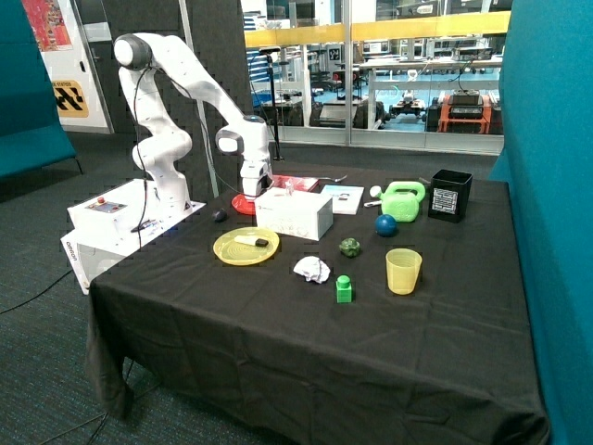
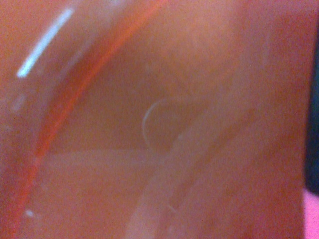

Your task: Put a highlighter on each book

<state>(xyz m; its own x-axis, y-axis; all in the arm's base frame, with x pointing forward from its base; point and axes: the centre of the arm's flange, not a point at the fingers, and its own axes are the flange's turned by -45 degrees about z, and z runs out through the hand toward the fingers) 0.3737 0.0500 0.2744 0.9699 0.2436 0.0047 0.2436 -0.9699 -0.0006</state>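
Observation:
My gripper [image 1: 254, 190] hangs low over the round red plate [image 1: 242, 205], behind the white box. The wrist view is filled from very close by the red plate [image 2: 99, 164] and its curved rim. A highlighter [image 1: 251, 241] with a dark cap lies on the yellow plate [image 1: 227, 252], in front of the white box and apart from the gripper. The red book [image 1: 298, 183] lies flat behind the box, and the white book [image 1: 342, 197] with small dark print lies next to it. I see no highlighter on either book.
The white rectangular box [image 1: 295, 214] stands right beside the gripper. Further along the table are a green watering can [image 1: 402, 201], a black box [image 1: 449, 195], a blue ball [image 1: 385, 225], a yellow cup [image 1: 403, 271], a green block [image 1: 344, 289] and crumpled paper [image 1: 312, 269].

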